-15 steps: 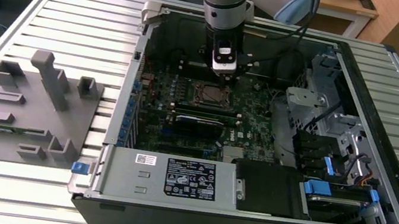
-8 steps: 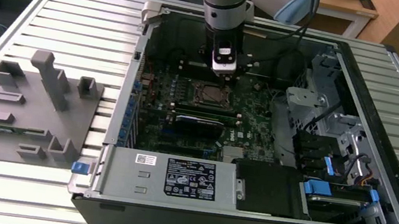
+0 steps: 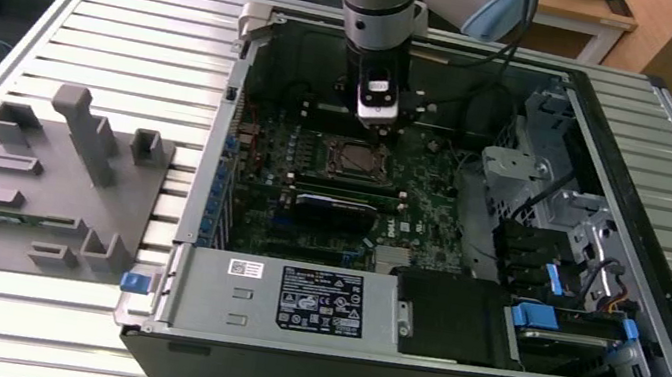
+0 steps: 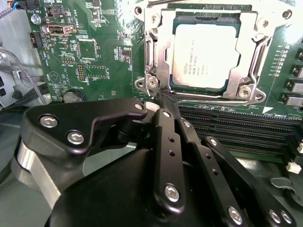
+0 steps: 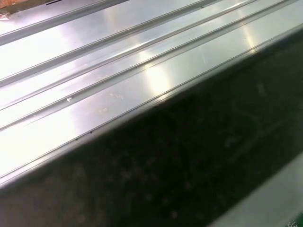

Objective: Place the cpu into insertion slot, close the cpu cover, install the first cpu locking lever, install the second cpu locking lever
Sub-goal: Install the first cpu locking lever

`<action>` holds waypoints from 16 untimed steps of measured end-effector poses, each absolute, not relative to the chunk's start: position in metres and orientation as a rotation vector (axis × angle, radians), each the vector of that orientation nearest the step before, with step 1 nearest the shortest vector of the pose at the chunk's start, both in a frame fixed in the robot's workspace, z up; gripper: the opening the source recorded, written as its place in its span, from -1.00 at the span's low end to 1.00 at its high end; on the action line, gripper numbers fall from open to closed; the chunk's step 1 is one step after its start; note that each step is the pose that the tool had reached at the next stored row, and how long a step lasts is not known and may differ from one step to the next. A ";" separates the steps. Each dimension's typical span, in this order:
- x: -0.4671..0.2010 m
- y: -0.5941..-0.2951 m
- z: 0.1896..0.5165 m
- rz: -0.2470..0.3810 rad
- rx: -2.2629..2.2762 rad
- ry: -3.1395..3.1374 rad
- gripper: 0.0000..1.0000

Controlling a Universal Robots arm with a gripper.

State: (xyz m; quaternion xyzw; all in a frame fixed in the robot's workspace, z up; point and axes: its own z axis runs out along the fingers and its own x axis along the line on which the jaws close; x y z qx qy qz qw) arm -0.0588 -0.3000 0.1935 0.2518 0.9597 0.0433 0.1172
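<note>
In the second wrist view the cpu, a square chip with a pale silver top, lies in the insertion slot on the green board. The cpu cover, a silvery frame, lies flat around it. My gripper has its black fingers drawn together, and their tip sits at the socket's corner beside a screw and a thin lever wire. In the exterior view the gripper hangs just behind the insertion slot inside the open computer case.
Long black memory slots run beside the socket. The grey power-supply box fills the case's front. Drive cages and cables crowd the exterior view's right. A grey fixture stands on the ribbed metal table.
</note>
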 end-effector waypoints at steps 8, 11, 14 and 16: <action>-0.059 -0.300 0.202 0.127 0.737 2.809 -0.79; -0.059 -0.300 0.207 0.127 0.737 2.809 -0.79; -0.059 -0.300 0.212 0.127 0.737 2.809 -0.79; -0.059 -0.300 0.212 0.127 0.737 2.809 -0.79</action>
